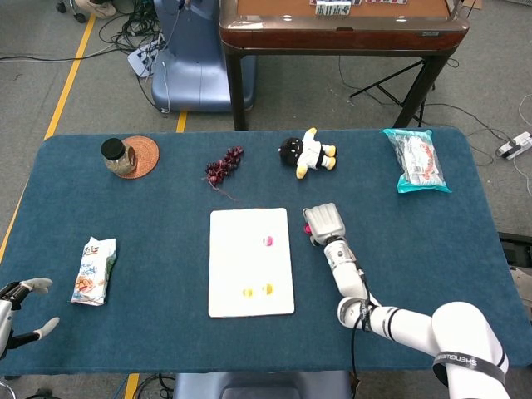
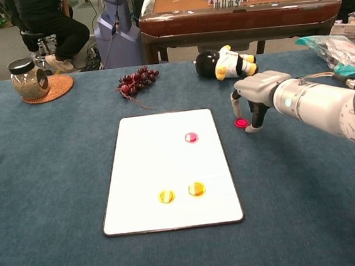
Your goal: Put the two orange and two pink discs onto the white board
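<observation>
The white board (image 2: 168,171) lies near the middle of the blue table (image 2: 312,220). On it sit one pink disc (image 2: 192,137) toward its far right part and two orange discs (image 2: 181,193) side by side near its near edge. The second pink disc (image 2: 241,123) lies on the cloth just beside the board's right edge. The right hand (image 2: 253,94) hangs over it, fingers (image 2: 249,115) pointing down on either side, not closed on it. The left hand (image 1: 21,312) sits at the table's near left corner, fingers apart, holding nothing.

"SHENGU…" lettering on the right arm (image 1: 455,359)
</observation>
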